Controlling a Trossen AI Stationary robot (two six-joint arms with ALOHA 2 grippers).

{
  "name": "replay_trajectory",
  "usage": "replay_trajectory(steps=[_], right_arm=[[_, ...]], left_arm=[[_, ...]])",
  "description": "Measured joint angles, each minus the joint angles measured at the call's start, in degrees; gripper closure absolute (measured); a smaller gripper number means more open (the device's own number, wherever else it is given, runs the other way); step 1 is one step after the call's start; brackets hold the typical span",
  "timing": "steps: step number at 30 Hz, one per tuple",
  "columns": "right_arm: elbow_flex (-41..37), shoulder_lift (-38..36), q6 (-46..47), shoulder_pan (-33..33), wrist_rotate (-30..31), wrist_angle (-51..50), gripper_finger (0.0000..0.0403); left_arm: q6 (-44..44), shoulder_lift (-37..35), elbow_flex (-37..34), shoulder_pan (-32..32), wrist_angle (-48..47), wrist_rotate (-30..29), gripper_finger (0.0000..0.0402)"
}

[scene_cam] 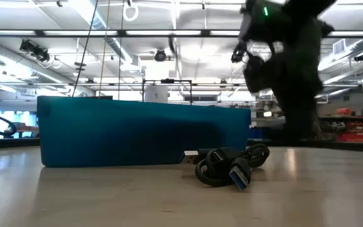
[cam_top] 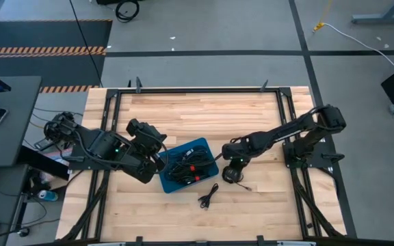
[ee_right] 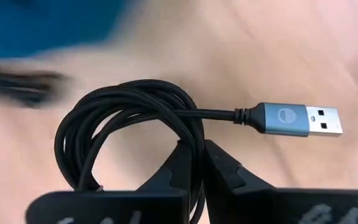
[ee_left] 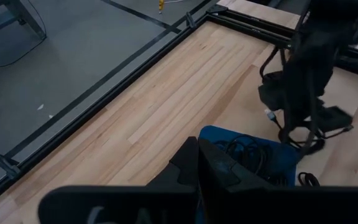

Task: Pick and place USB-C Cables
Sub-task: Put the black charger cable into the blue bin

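1. Wood table (cam_top: 183, 116); your left gripper (cam_top: 157, 162) waits at 10 o'clock of the blue tray (cam_top: 206, 146), high above the table, fingers pressed together on nothing.
2. Blue tray sits mid-table and has a tangle of USB-C cables (cam_top: 187, 168) inside, some with red ties. You cannot count them from above.
3. At 6 o'clock of the tray, one loose cable (cam_top: 208, 197) lies on the bare wood, apart from the tray, untouched. The low view shows a coil with a blue-tipped plug in front of the tray wall; likely this one, you cannot be sure.
4. At 3 o'clock of the tray, your right gripper (ee_right: 199, 163) is down at the table, fingers closed nearly tight on a strand of a coiled black cable (ee_right: 126, 134). Its grey USB plug (ee_right: 297, 119) sticks out free beyond the coil.
5. You cannot tell whether the coil is lifted off the wood or resting on it.
6. Progress, judged: most cables look binned. Left for you: carry the gripped coil to the tray, then fetch the loose one at 6 o'clock.
7. Risk, judged: the grip is on one strand, so the coil may sag or unwind when lifted.
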Motion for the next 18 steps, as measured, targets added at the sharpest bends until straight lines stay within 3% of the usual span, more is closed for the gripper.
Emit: replay_trajectory(steps=[9,18], right_arm=[[11.24,-9.13,-4.34,1.61,1.53,-6.77,0.0382],[25.49,-9.34,-16.43,-0.24,5.9,-8.54,0.0382]], left_arm=[[0.88,0.0,0.0,0.0,0.0,0.0,0.0397],[0.93,0.0,0.0,0.0,0.02,0.0,0.0397]])
